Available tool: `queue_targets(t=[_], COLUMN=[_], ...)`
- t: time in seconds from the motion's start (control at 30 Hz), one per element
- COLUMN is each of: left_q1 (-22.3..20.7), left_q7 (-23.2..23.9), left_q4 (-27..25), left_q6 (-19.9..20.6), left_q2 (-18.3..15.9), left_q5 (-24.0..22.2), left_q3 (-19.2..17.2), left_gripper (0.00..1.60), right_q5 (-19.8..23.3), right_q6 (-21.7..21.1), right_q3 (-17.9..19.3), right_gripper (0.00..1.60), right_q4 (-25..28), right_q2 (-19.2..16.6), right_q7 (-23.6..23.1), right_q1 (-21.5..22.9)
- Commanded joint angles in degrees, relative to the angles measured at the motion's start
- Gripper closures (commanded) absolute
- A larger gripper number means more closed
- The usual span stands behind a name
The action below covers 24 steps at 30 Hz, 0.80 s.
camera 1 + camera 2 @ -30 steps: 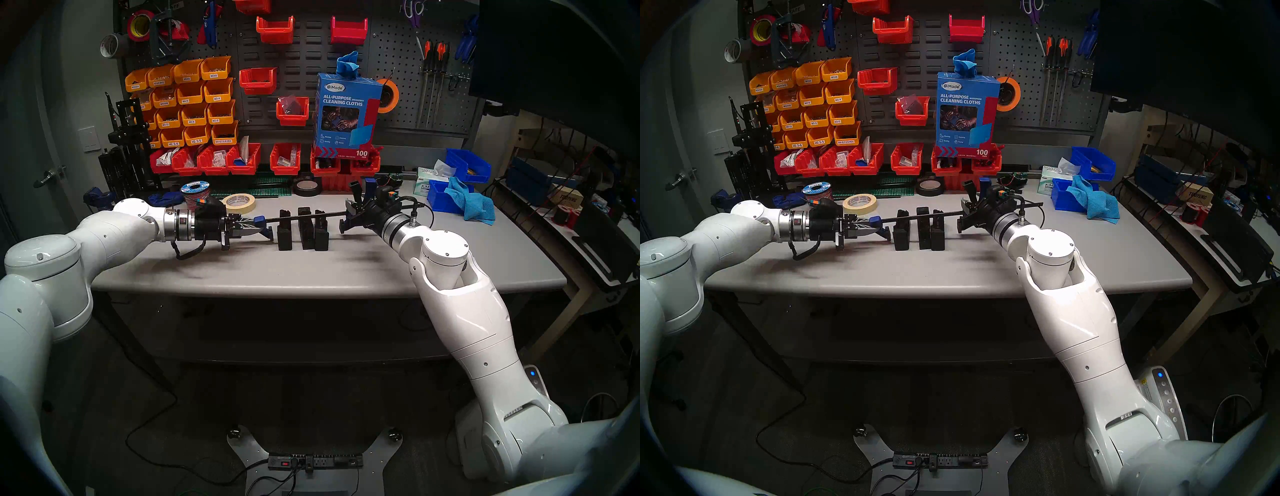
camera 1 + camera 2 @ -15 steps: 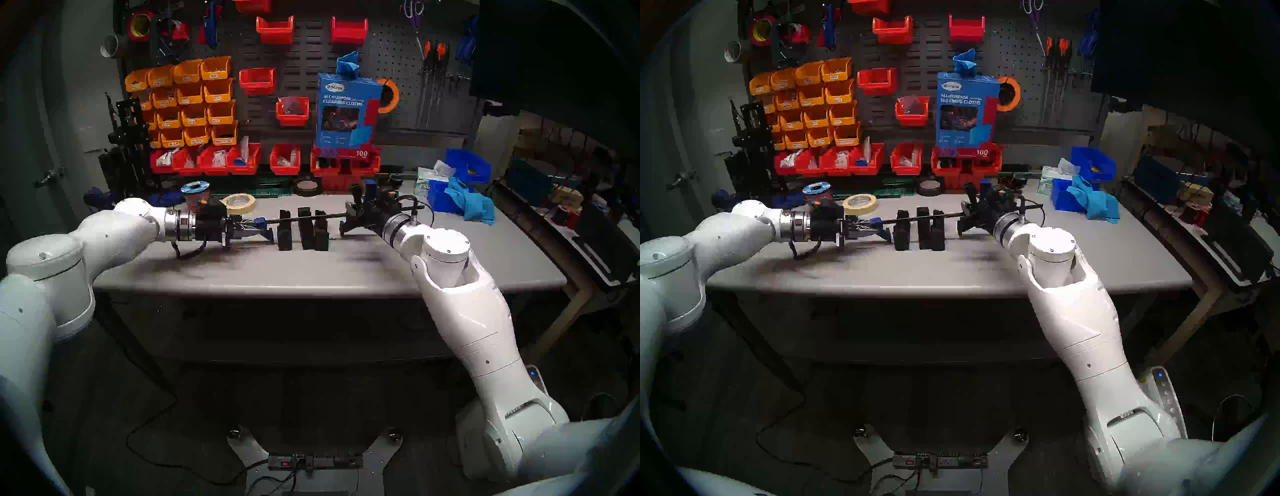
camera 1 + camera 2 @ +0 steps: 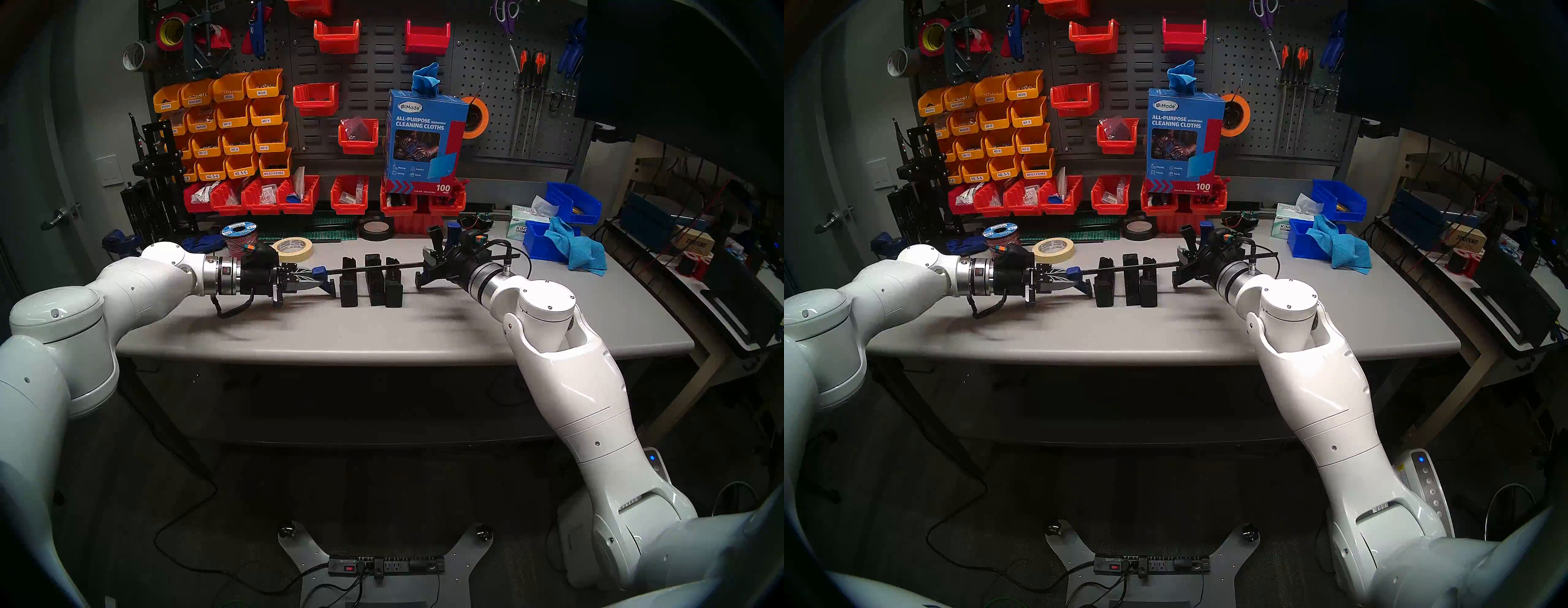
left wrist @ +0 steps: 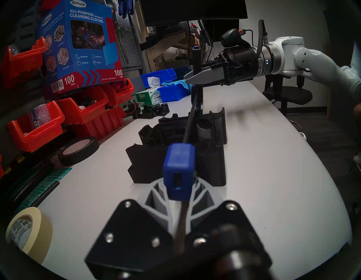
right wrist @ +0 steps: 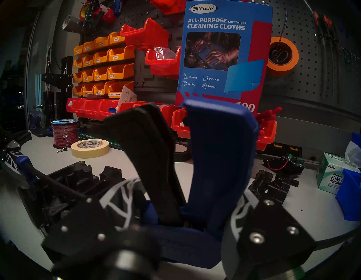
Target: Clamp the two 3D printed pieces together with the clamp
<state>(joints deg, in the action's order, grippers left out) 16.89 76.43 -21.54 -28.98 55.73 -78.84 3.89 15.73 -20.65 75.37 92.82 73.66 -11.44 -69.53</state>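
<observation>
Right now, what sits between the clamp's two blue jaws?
The two 3D printed pieces stand under the clamp bar, still apart, per the head view.

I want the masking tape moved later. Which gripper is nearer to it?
Left. The left gripper, shut on the clamp, sits just in front of the masking tape roll; the right gripper is far across the table.

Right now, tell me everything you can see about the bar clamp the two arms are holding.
The clamp is a thin black metal bar with blue plastic parts. It hangs roughly level above the table, over the black printed pieces. The left gripper is shut on the bar's end beside a blue block; the right gripper is shut on the black-and-blue trigger handle, which points up. The clamp's own jaws stand wide apart either side of the pieces.
</observation>
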Motion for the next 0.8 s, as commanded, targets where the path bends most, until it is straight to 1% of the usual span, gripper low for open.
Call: queue_targets(t=[0.0,0.1,0.17,0.2,0.23,0.27,0.3,0.37,0.4,0.43,0.47,0.53,0.57,0.6,0.63,0.67,0.77], left_q1=[-1.88,-1.88,-1.85,-1.88,-1.84,-1.9,-1.85,-1.88,-1.83,-1.91,-1.86,-1.87,-1.84,-1.88,-1.83,-1.9,-1.85], left_q7=[6.1,5.9,6.57,5.85,6.65,5.36,6.41,5.75,6.78,5.19,6.14,5.91,6.51,5.72,6.78,5.38,6.24], left_q4=[0.36,0.29,0.86,0.31,0.99,-0.04,0.84,0.31,1.15,-0.14,0.63,0.46,0.95,0.3,1.18,0.03,0.74], left_q6=[0.0,-0.01,-0.02,-0.02,-0.03,-0.03,-0.04,-0.04,-0.05,-0.04,-0.04,-0.04,-0.05,-0.05,-0.05,-0.04,-0.05], left_q2=[1.53,1.51,1.78,1.52,1.85,1.36,1.78,1.54,1.93,1.32,1.69,1.61,1.84,1.53,1.95,1.41,1.74], left_q5=[-0.77,-0.74,-0.87,-0.72,-0.88,-0.61,-0.82,-0.69,-0.91,-0.59,-0.78,-0.74,-0.86,-0.7,-0.91,-0.62,-0.8], left_q3=[-0.85,-0.8,-0.96,-0.79,-0.99,-0.68,-0.95,-0.79,-1.03,-0.65,-0.88,-0.82,-0.97,-0.77,-1.04,-0.7,-0.91], left_gripper=[1.6,1.6,1.6,1.6,1.6,1.6,1.6,1.6,1.6,1.6,1.6,1.6,1.6,1.6,1.6,1.6,1.6], right_q5=[0.6,0.65,0.73,0.79,0.88,0.96,1.03,1.13,1.2,1.24,1.3,1.36,1.4,1.41,1.43,1.44,1.43], right_q6=[-0.7,-1.01,-1.76,-1.82,-1.91,-1.99,-2.06,-2.15,-2.19,-2.2,-2.22,-2.25,-2.26,-2.25,-2.26,-2.26,-2.23], right_q3=[0.19,0.17,0.07,0.05,0.03,0.01,-0.02,-0.05,-0.08,-0.1,-0.11,-0.14,-0.15,-0.17,-0.19,-0.21,-0.2], right_gripper=[1.6,1.6,1.6,1.6,1.6,1.6,1.6,1.6,1.6,1.6,1.6,1.6,1.6,1.6,1.6,1.6,1.6], right_q4=[0.36,-0.17,-0.22,-0.23,-0.24,-0.26,-0.26,-0.31,-0.34,-0.38,-0.5,-0.74,-0.81,-0.91,-0.97,-1.03,-1.19], right_q2=[1.14,1.04,0.88,0.83,0.74,0.67,0.62,0.55,0.5,0.47,0.43,0.36,0.34,0.31,0.28,0.25,0.14], right_q7=[0.59,0.84,0.94,0.95,0.93,0.89,0.9,0.89,0.91,0.92,0.85,0.79,0.79,0.77,0.76,0.76,0.68], right_q1=[0.64,0.38,0.43,0.42,0.39,0.4,0.42,0.47,0.51,0.55,0.66,0.93,1.0,1.1,1.18,1.24,1.41])
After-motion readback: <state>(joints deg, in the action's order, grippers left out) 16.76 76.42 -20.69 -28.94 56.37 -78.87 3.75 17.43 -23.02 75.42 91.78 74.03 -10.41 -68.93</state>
